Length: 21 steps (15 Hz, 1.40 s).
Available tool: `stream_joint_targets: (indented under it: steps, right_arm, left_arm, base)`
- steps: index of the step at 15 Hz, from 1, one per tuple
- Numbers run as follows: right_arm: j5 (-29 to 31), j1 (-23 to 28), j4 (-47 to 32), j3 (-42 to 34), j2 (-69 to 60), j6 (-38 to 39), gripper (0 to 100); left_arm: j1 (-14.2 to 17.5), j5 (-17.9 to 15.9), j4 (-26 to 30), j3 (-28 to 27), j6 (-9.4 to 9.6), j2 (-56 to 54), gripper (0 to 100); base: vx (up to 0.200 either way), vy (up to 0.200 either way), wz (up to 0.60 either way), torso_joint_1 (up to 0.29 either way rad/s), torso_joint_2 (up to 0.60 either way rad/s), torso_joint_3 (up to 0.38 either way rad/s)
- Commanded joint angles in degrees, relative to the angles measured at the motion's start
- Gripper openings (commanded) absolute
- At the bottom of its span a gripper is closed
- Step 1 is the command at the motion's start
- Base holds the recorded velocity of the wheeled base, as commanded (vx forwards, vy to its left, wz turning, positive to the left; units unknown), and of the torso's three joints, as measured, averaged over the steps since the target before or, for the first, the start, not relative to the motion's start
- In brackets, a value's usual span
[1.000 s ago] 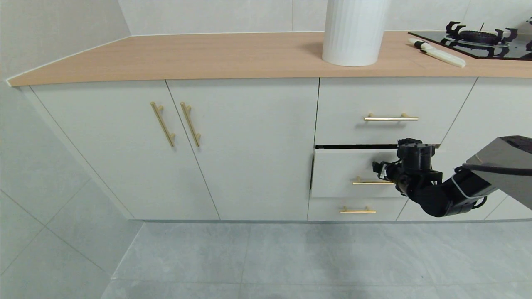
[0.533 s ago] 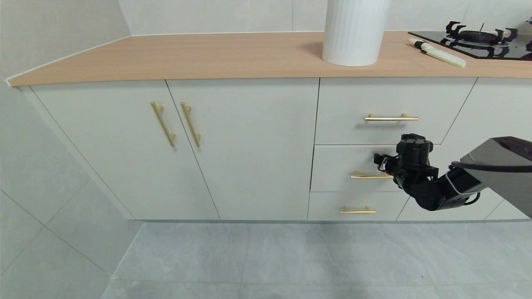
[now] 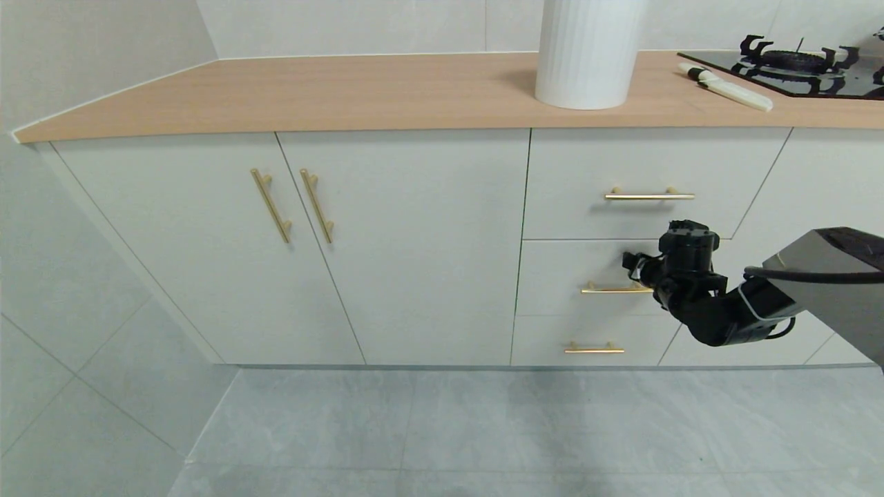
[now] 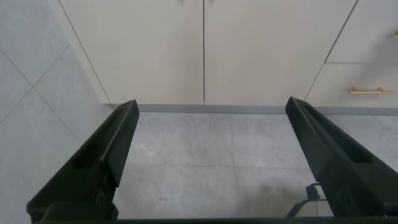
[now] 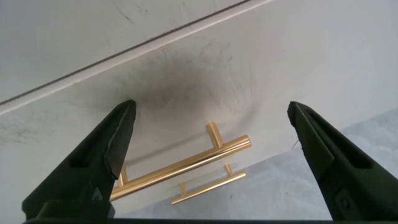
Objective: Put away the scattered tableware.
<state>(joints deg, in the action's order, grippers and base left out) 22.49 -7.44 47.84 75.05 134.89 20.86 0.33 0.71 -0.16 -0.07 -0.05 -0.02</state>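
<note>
Both pairs of fingers stand apart. Our right gripper [image 3: 634, 266] sits close to the shut middle drawer [image 3: 580, 266], with its gold handle [image 5: 186, 165] in line between the fingers. Our left gripper [image 4: 211, 104] hangs above the floor [image 4: 205, 165], facing the cabinet doors [image 4: 261, 43]. We see a white utensil [image 3: 726, 88] lying on the counter [image 3: 345, 90] just beside the stove [image 3: 794, 65], with a ribbed white container [image 3: 587, 55] near it

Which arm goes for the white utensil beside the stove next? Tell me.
Probably right. The right gripper sits open at the middle drawer handle, below the white utensil; the left gripper faces the floor by the cabinet doors.
</note>
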Motion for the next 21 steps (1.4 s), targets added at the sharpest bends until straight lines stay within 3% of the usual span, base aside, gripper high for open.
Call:
stream_joint_targets:
  steps: [1, 5, 7, 9, 10, 11, 13, 15, 21]
  right_arm:
    - [-0.3, -0.1, -0.2, -4.0, -4.5, 0.0, 100]
    - [-0.3, -0.1, 0.0, -17.8, -20.7, -0.1, 100]
    - [0.3, -0.1, 0.0, -28.0, -36.1, -1.2, 100]
    - [0.8, -0.1, -0.1, -38.1, -51.4, -7.2, 100]
    - [0.8, -0.1, -0.1, -38.1, -51.4, -7.2, 100]
    - [0.8, 0.1, -0.6, -47.0, -66.8, -15.3, 100]
    - [1.0, 2.8, -2.7, -51.3, -80.1, -23.5, 100]
    - [0.9, 5.4, -10.1, -51.1, -91.1, -27.5, 100]
    - [0.4, 5.4, -40.4, -50.3, -121.5, -32.7, 100]
  left_arm:
    - [0.0, 0.1, 0.0, 0.0, -0.04, 0.0, 100]
    - [0.0, 0.0, 0.0, 0.0, -0.04, 0.0, 100]
    - [0.0, 0.1, 0.0, 0.0, -0.04, 0.0, 100]
    - [0.0, 0.1, 0.0, 0.0, -0.04, 0.0, 100]
    - [0.0, 0.1, 0.0, 0.0, -0.04, 0.0, 100]
    - [0.0, 0.0, 0.0, 0.0, -0.04, 0.0, 100]
    - [0.0, 0.0, 0.0, 0.0, -0.04, 0.0, 100]
    - [0.0, 0.1, 0.0, 0.0, 0.05, 0.0, 100]
    - [0.0, 0.0, 0.0, 0.0, -0.04, 0.0, 100]
  base:
    - [0.000, 0.000, 0.00, 0.000, 0.00, 0.000]
    - [0.000, 0.000, 0.00, 0.000, 0.00, 0.000]
    - [0.000, 0.000, 0.00, 0.000, 0.00, 0.000]
    - [0.000, 0.000, 0.00, 0.000, 0.00, 0.000]
    - [0.000, 0.000, 0.00, 0.000, 0.00, 0.000]
    - [0.000, 0.000, 0.00, 0.000, 0.00, 0.000]
    - [0.000, 0.000, 0.00, 0.000, 0.00, 0.000]
    - [0.000, 0.000, 0.00, 0.000, 0.00, 0.000]
    - [0.000, 0.000, 0.00, 0.000, 0.00, 0.000]
